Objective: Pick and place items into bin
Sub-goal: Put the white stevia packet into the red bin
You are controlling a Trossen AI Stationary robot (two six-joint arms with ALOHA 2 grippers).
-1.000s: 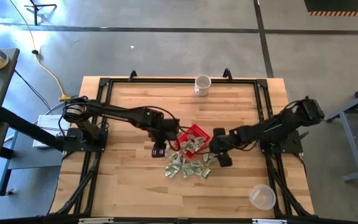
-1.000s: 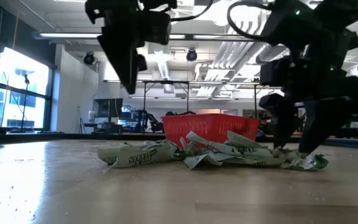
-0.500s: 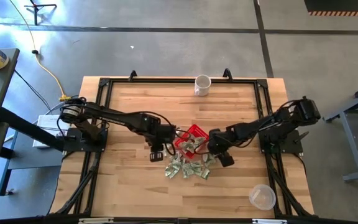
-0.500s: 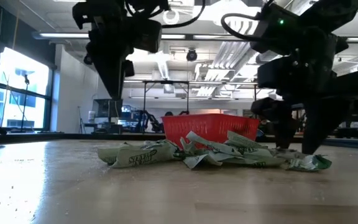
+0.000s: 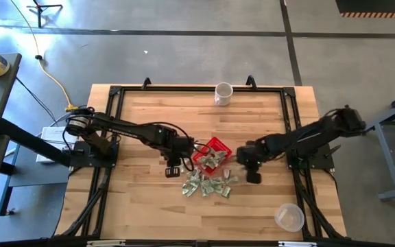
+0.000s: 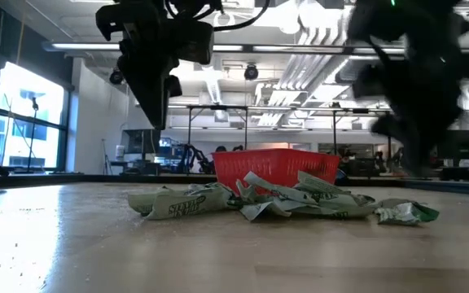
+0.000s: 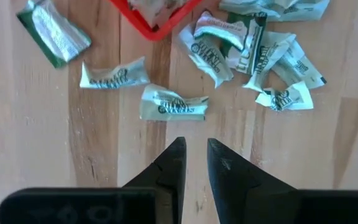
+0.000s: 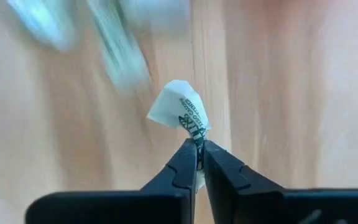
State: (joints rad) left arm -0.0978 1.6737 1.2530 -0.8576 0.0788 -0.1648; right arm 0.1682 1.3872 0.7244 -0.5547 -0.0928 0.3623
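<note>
Two pincers: seen over one wooden counter (image 5: 142,123).
Left pincer (image 7: 191,152): narrowed, nothing held, above loose items.
Red bin (image 5: 211,152): one, centre, some items inside.
Right pincer (image 8: 197,151): clamped on one paper piece (image 8: 182,112).

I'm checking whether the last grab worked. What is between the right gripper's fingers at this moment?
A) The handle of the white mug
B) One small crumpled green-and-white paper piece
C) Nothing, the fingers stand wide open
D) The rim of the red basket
B: in the right wrist view the right gripper is pinched shut on a single crumpled paper piece that sticks out past its fingertips, with bare wooden table behind it.
</note>
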